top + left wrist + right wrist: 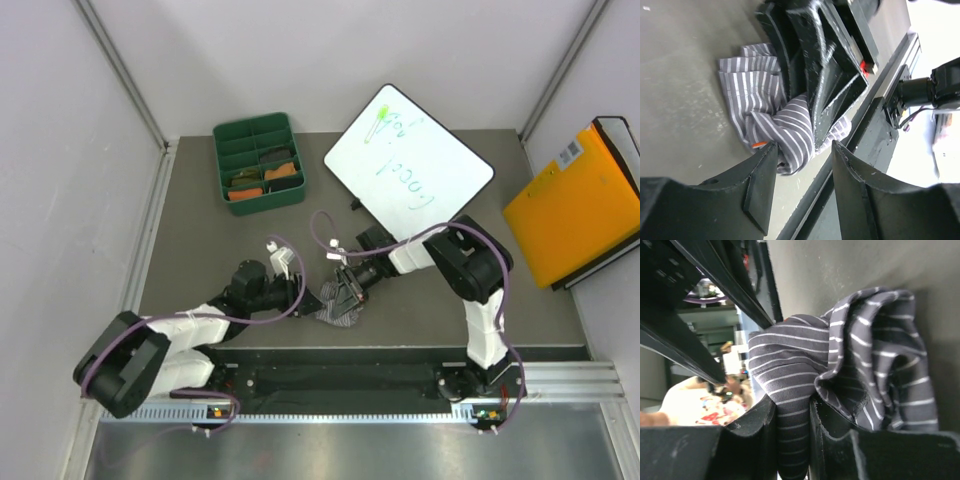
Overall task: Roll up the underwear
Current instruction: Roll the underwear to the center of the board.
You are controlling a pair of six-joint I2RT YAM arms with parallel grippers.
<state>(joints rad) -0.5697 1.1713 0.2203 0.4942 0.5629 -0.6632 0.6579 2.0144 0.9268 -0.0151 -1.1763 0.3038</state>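
Underwear [338,312]: a grey-white fine-striped brief, bunched on the table [200,250] near its front edge, between the two grippers.
Right gripper [792,410]: jaws were clamped on a fold of the striped cloth, nearer of the two.
Left gripper [802,150]: jaws stood apart with nothing in them; the loose end lay just ahead of its fingertips.
Long axis: hard to tell; the cloth was crumpled, not yet a roll.
Material: thin, limp knit in deep soft folds, with an orange tag [759,145] at one edge.
Elsewhere: green tray [258,160] stood well apart at the back, with cloth pieces in its compartments.
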